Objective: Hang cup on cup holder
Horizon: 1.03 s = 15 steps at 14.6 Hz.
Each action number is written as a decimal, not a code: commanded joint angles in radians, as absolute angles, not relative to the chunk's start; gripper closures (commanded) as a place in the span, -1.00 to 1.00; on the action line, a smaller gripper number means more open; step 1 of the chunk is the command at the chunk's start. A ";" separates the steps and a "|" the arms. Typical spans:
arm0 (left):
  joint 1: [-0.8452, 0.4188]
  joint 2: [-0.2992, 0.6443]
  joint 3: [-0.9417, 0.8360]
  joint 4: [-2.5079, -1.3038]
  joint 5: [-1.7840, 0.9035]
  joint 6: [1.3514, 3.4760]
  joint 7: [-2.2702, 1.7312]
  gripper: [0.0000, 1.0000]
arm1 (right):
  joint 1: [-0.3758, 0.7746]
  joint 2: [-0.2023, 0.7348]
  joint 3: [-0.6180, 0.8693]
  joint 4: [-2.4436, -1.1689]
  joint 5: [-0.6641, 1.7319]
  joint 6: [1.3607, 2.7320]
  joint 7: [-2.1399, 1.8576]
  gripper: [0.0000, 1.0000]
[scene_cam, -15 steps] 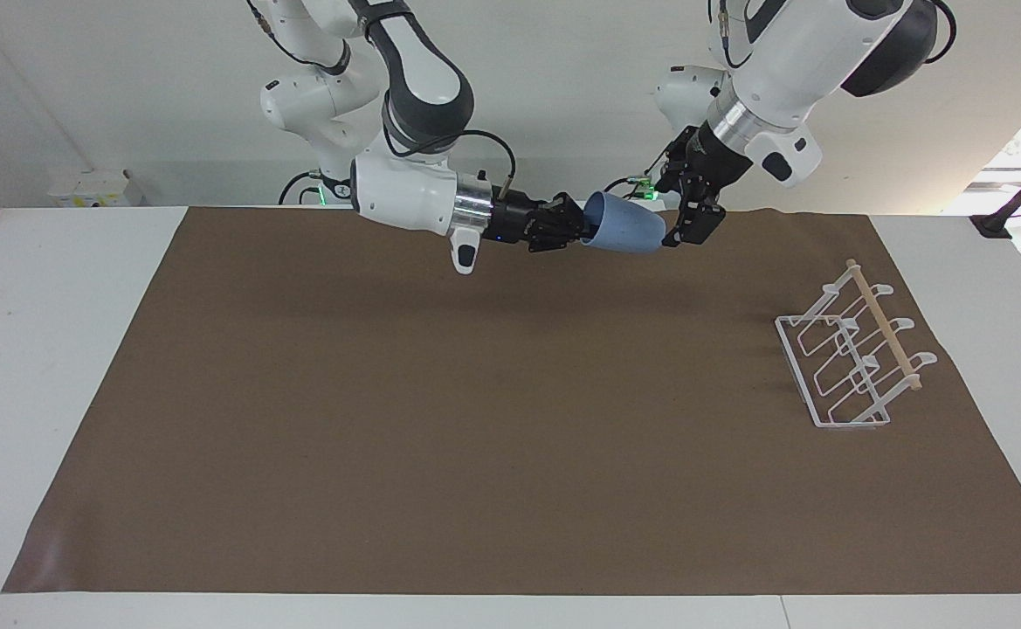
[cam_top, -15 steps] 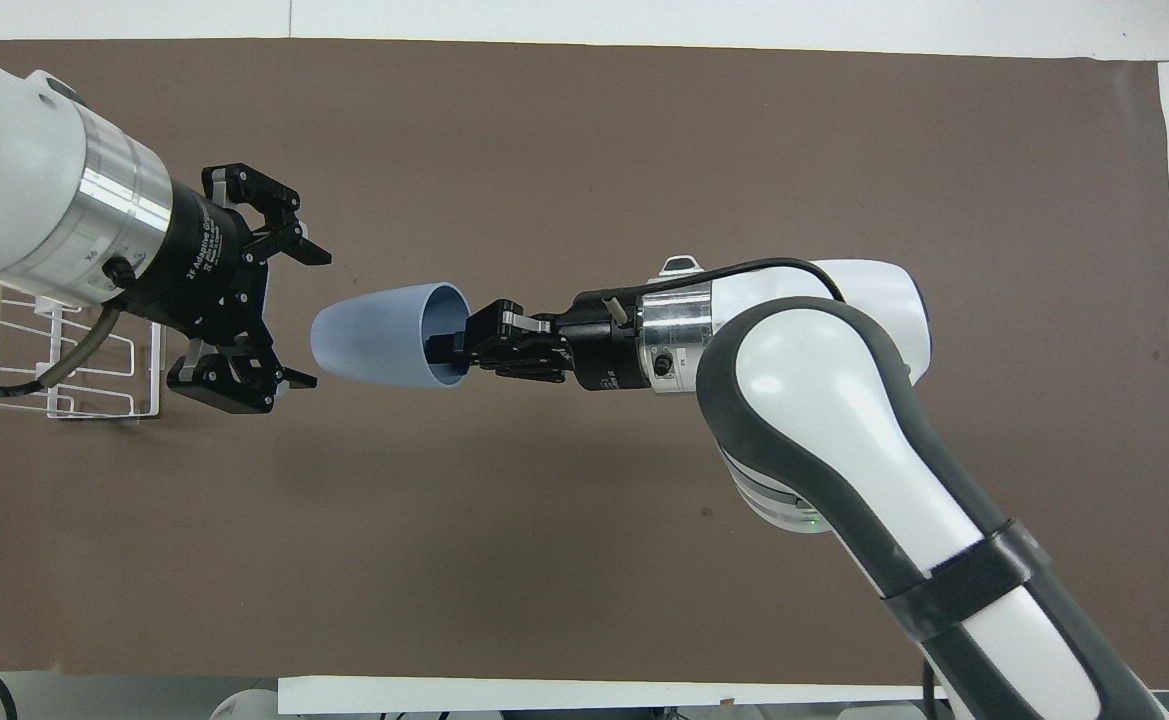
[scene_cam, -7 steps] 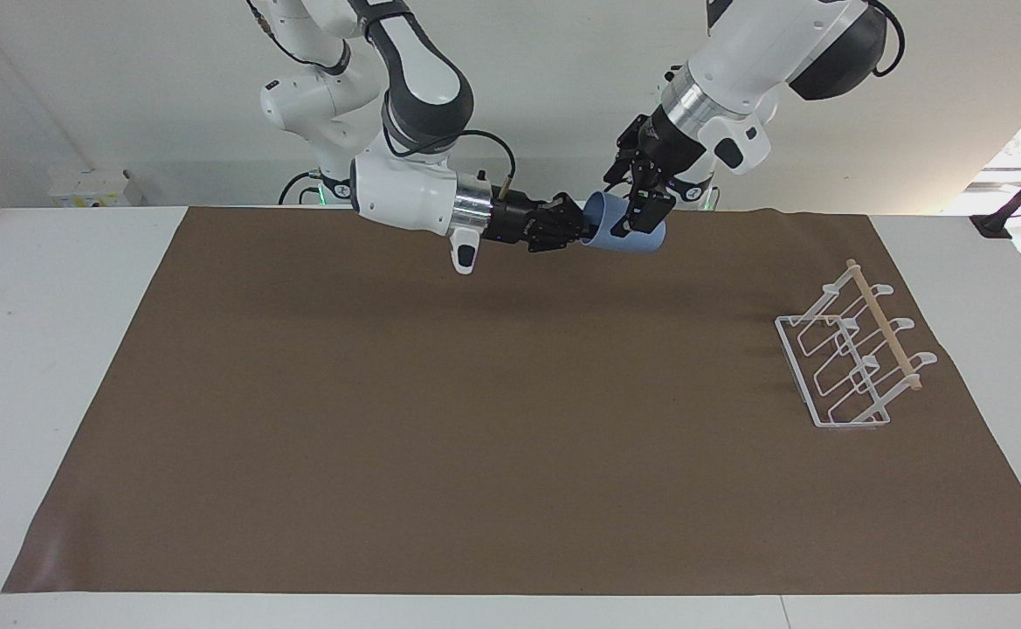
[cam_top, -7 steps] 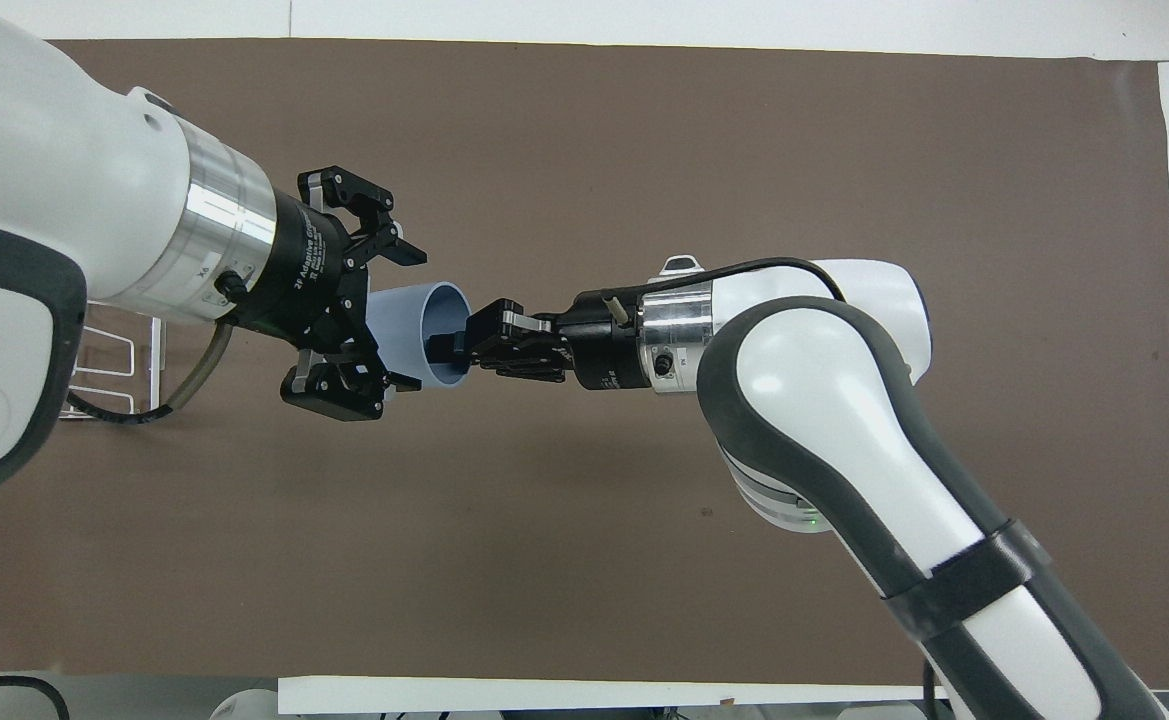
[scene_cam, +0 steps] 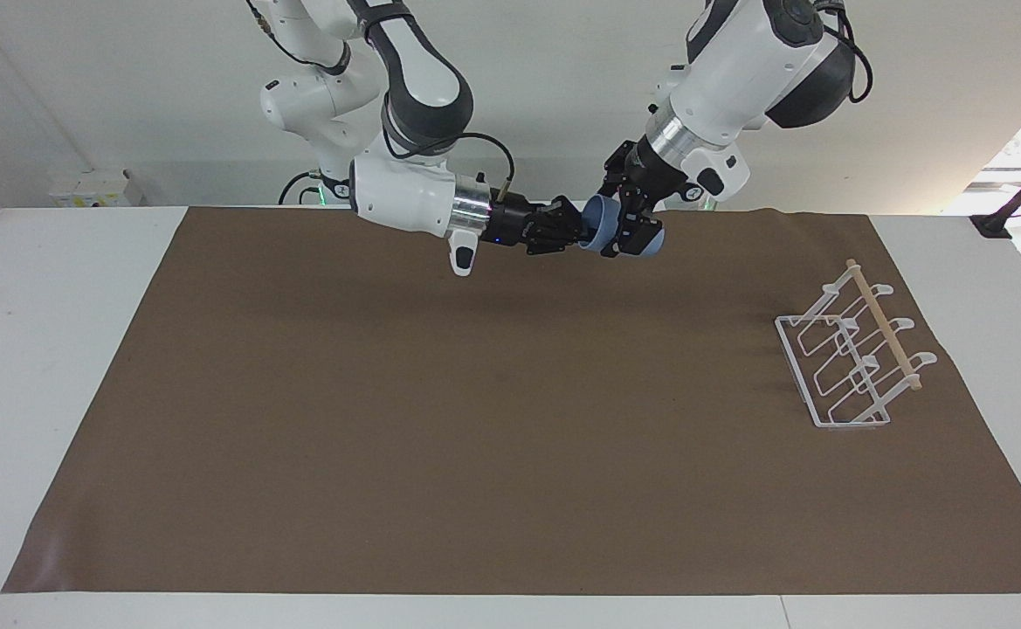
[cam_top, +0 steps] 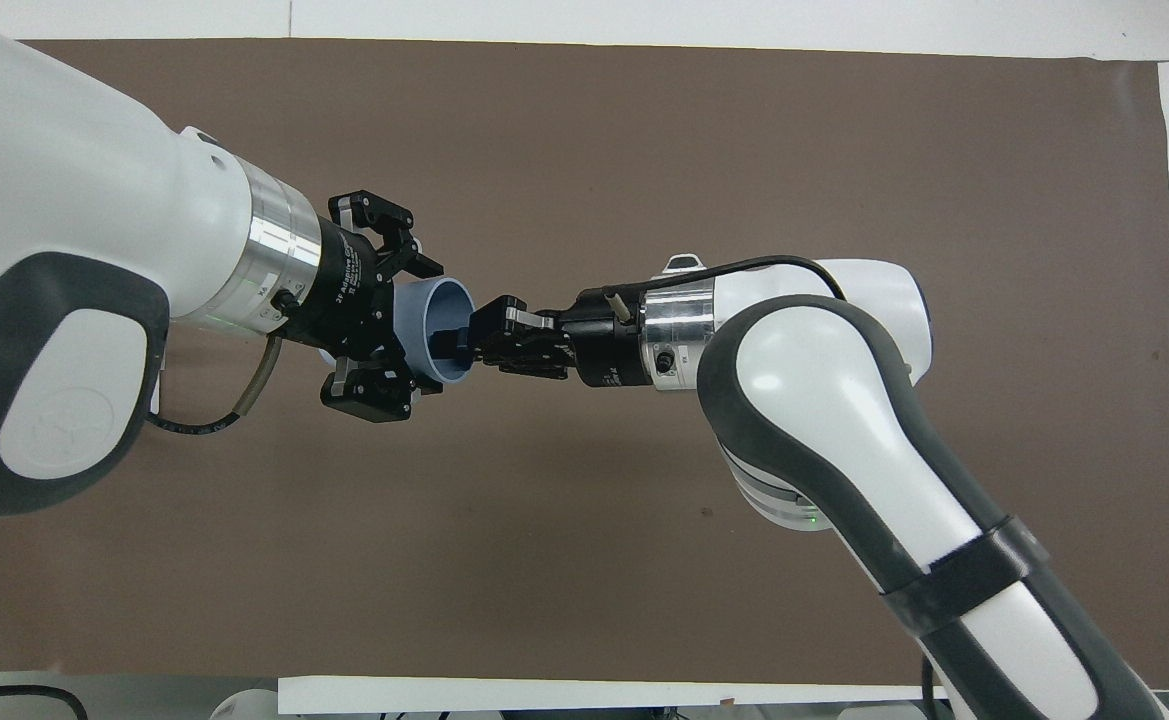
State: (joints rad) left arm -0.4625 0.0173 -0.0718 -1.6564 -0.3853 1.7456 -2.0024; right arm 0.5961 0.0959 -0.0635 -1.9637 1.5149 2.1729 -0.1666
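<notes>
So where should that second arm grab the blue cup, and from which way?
Around the cup's closed end and outer wall, coming from the base side. It lies sideways in the air, its rim pinched by the right gripper, so the mouth is taken. The left gripper straddles the body, fingers apparently open.

White table (scene_cam: 56, 288) under brown mat (scene_cam: 475, 411), cup holder (scene_cam: 851, 358) toward the left arm's end

Brown mat (scene_cam: 493, 411) lies flat on white surface (scene_cam: 65, 349), covering most of it; bare white margins show at both ends and along edge farthest from robots. White box (scene_cam: 95, 188) at surface's robot-side edge, toward right arm's end.
</notes>
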 commanded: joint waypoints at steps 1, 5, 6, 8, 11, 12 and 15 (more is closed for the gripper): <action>-0.482 -0.034 -0.067 -1.729 -0.399 1.795 -2.000 -0.99 | 0.597 0.084 -0.063 -1.970 1.542 2.172 -0.160 1.00; -0.512 -0.037 -0.066 -1.741 -0.394 1.807 -1.971 0.99 | 0.595 0.084 -0.063 -1.970 1.542 2.172 -0.158 1.00; -0.509 -0.041 -0.067 -1.747 -0.396 1.807 -1.962 1.00 | 0.595 0.084 -0.063 -1.970 1.542 2.172 -0.158 1.00; -0.508 -0.041 -0.067 -1.743 -0.399 1.806 -1.965 1.00 | 0.595 0.086 -0.061 -1.970 1.542 2.171 -0.158 1.00; -0.511 -0.040 -0.066 -1.736 -0.396 1.799 -1.968 1.00 | 0.592 0.086 -0.063 -1.970 1.542 2.171 -0.156 0.72; -0.512 -0.038 -0.066 -1.735 -0.388 1.795 -1.968 1.00 | 0.591 0.084 -0.063 -1.970 1.542 2.169 -0.158 0.08; -0.509 -0.038 -0.064 -1.733 -0.385 1.790 -1.967 1.00 | 0.581 0.084 -0.063 -1.965 1.539 2.155 -0.134 -0.98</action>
